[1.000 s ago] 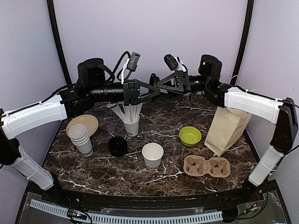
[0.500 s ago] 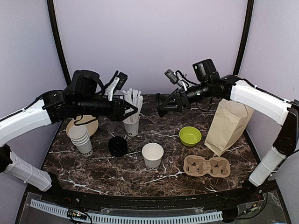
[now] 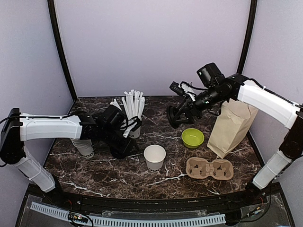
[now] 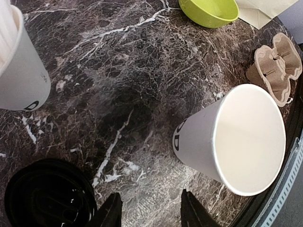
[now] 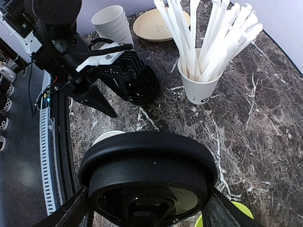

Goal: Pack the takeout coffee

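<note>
Pinching a lid (image 5: 147, 158) in my right gripper (image 3: 175, 117), left gripper (image 4: 150, 215) spread; cup (image 3: 155, 157) stands upright on the bench (image 3: 165, 182), mouth up.

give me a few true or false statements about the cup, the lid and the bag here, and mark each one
1. The right end effector holds a round black plastic lid. True.
2. The white paper cup with black lettering already has a lid on. False: it stands open and lidless.
3. The left end effector is clamped on that cup. False: its fingers are apart with nothing between them, beside the cup.
4. The brown paper bag stands upright. True.
5. The lime green bowl sits inside the brown cardboard cup carrier. False: it sits on the dark marble table, apart from the carrier.
</note>
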You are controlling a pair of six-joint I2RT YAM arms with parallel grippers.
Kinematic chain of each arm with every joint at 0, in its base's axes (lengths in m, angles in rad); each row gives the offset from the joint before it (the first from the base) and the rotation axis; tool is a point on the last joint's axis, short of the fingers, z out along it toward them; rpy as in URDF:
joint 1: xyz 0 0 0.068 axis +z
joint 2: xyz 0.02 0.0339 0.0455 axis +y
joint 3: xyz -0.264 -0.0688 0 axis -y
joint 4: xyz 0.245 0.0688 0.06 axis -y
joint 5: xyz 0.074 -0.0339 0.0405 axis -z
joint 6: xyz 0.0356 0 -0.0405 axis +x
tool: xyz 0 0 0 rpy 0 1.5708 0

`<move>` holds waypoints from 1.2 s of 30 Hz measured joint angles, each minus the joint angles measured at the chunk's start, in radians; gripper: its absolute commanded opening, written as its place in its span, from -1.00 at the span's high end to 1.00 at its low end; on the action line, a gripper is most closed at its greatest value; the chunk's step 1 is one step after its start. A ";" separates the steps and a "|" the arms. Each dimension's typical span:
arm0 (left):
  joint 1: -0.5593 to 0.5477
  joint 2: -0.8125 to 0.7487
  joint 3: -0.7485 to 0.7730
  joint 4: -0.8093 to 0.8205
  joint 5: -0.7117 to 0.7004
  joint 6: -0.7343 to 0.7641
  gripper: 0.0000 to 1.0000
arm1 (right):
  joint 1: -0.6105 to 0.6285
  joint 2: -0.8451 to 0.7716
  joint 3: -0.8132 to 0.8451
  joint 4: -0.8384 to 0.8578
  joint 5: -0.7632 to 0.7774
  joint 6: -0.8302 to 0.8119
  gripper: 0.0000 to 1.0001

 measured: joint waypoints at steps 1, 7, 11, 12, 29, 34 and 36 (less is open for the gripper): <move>-0.003 0.013 0.000 0.013 0.003 0.004 0.09 | 0.000 0.000 0.000 -0.008 0.003 -0.006 -0.53; -0.027 0.089 -0.001 0.076 0.023 0.028 0.09 | 0.008 0.000 0.007 -0.046 0.029 -0.038 -0.54; -0.037 0.129 -0.001 0.109 0.044 0.040 0.09 | 0.026 0.000 0.020 -0.062 0.043 -0.054 -0.54; -0.039 0.137 -0.001 0.117 0.050 0.042 0.09 | 0.030 0.000 0.022 -0.065 0.045 -0.058 -0.54; -0.074 0.250 0.018 0.181 0.084 0.052 0.10 | 0.058 0.021 0.039 -0.093 0.060 -0.083 -0.54; -0.074 0.234 0.018 0.147 0.024 0.046 -0.02 | 0.092 0.037 0.061 -0.119 0.112 -0.121 -0.54; -0.071 0.191 0.018 0.097 -0.008 0.040 -0.05 | 0.117 0.054 0.085 -0.144 0.142 -0.147 -0.53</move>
